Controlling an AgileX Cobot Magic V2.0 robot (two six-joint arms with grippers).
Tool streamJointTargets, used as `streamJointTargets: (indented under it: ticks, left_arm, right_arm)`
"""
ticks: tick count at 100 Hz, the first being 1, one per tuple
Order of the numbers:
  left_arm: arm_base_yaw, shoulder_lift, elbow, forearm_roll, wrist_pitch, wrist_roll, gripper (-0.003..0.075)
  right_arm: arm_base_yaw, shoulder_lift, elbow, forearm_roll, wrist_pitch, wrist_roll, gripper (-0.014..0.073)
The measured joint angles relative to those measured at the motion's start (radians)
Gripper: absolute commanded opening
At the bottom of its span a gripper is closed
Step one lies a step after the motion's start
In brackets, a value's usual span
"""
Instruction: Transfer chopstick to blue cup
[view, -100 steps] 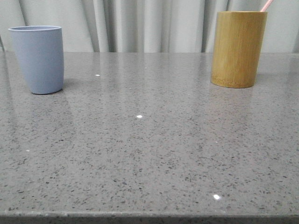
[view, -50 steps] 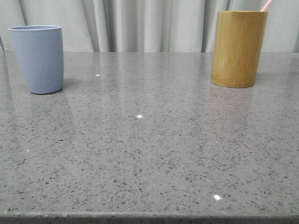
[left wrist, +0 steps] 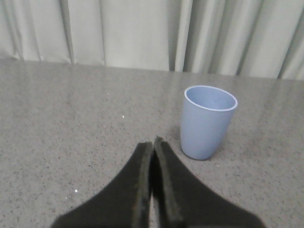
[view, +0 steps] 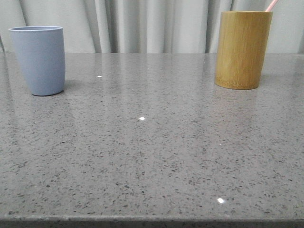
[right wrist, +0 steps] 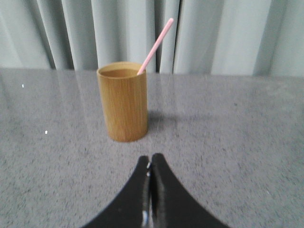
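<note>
A pale pink chopstick (right wrist: 156, 45) leans out of the tan bamboo holder (right wrist: 122, 101); in the front view only its tip (view: 271, 5) shows above the holder (view: 242, 50) at the far right. The blue cup (view: 38, 59) stands upright at the far left and looks empty in the left wrist view (left wrist: 207, 121). My left gripper (left wrist: 152, 142) is shut and empty, just short of the cup and to one side of it. My right gripper (right wrist: 149, 157) is shut and empty, a little short of the holder. Neither gripper shows in the front view.
The speckled grey stone tabletop (view: 152, 142) runs from the near edge to a pale pleated curtain (view: 156, 23) close behind both cups. Nothing else stands on it in these views.
</note>
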Motion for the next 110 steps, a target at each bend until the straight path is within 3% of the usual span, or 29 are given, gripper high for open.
streamJointTargets:
  ticks: [16, 28, 80, 87, 94, 110]
  left_arm:
    - [0.0, 0.148, -0.185, -0.004, 0.206, 0.0, -0.0019]
    - [0.0, 0.227, -0.268, -0.004, 0.297, 0.0, -0.0019]
    - [0.0, 0.271, -0.293, -0.004, 0.327, 0.0, -0.0018]
    - [0.0, 0.271, -0.293, -0.004, 0.327, 0.0, -0.0007]
    - [0.0, 0.271, -0.293, -0.004, 0.327, 0.0, 0.0029]
    - [0.0, 0.271, -0.293, -0.004, 0.329, 0.013, 0.0225]
  right_arm:
    - [0.0, 0.117, -0.18, 0.007, 0.205, 0.0, -0.0068]
    - [0.0, 0.181, -0.257, 0.007, 0.271, 0.002, -0.0068]
    - [0.0, 0.2, -0.268, 0.007, 0.271, 0.002, -0.0057]
    - [0.0, 0.2, -0.268, 0.007, 0.271, 0.002, -0.0004]
    - [0.0, 0.2, -0.268, 0.007, 0.271, 0.002, 0.0101]
    - [0.0, 0.2, -0.268, 0.007, 0.271, 0.002, 0.0493]
